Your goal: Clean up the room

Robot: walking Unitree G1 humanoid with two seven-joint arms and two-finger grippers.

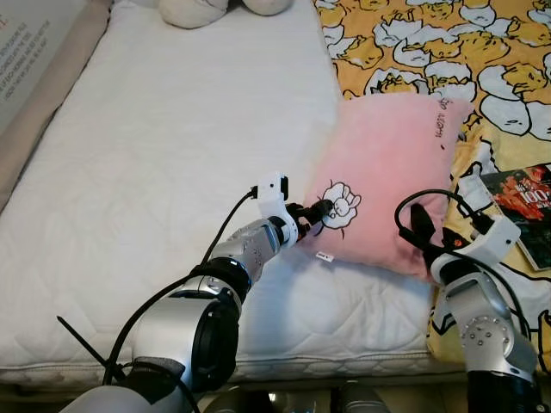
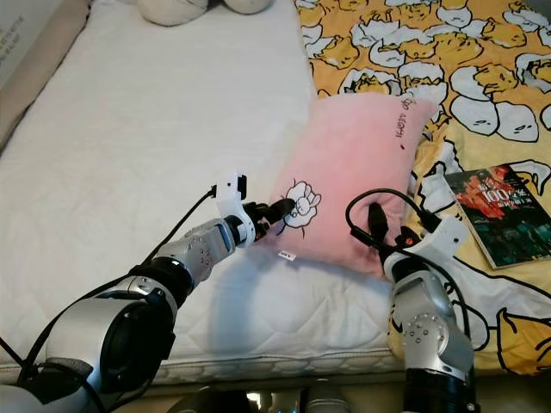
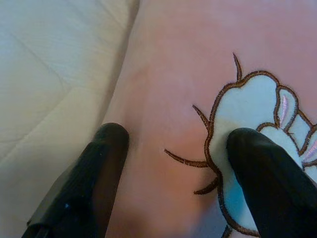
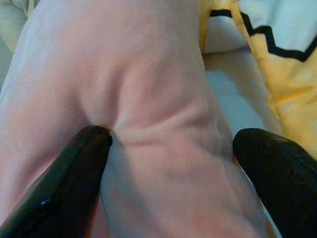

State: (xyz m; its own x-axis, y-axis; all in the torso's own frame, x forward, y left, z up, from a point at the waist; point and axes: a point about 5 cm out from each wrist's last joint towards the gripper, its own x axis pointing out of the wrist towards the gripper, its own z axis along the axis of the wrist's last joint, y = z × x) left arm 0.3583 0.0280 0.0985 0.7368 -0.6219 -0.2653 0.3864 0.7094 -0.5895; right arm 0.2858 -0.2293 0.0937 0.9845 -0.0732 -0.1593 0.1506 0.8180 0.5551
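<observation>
Wide bed with a white quilted mattress point(image 1: 172, 172), bare across its left half and down to the near edge. Over the right half, a yellow blanket point(image 1: 448, 43) printed with white cartoon eggs, reaching from the far edge to the near right corner.

At the middle of the bed, just where mattress meets blanket, a pink pillow point(image 1: 387, 172), plump, lying tilted with its lower end toward the near edge and its upper corner over the blanket. On its lower left face, a small white embroidered figure point(image 1: 341, 205) outlined in brown; below it, a little white tag point(image 1: 324, 256) at the seam.

On the blanket by the right edge of the bed, a dark book point(image 1: 527, 206) with white lettering over a red picture on its cover, lying flat, near the pillow but apart from it.

At the far edge of the mattress, the pale undersides of two soft toys point(image 1: 194, 10), cut off by the frame.

Reaching in from the near left, the left gripper point(image 1: 320, 212), fingers apart and pressed against the pillow's face, one fingertip point(image 3: 257, 163) on the embroidery, the other beside the pillow's left edge. At the pillow's lower right corner, the right gripper point(image 4: 171, 148), fingers spread wide with a fold of pink fabric bulging between them, one fingertip point(image 4: 84, 153) dented into the plush.
</observation>
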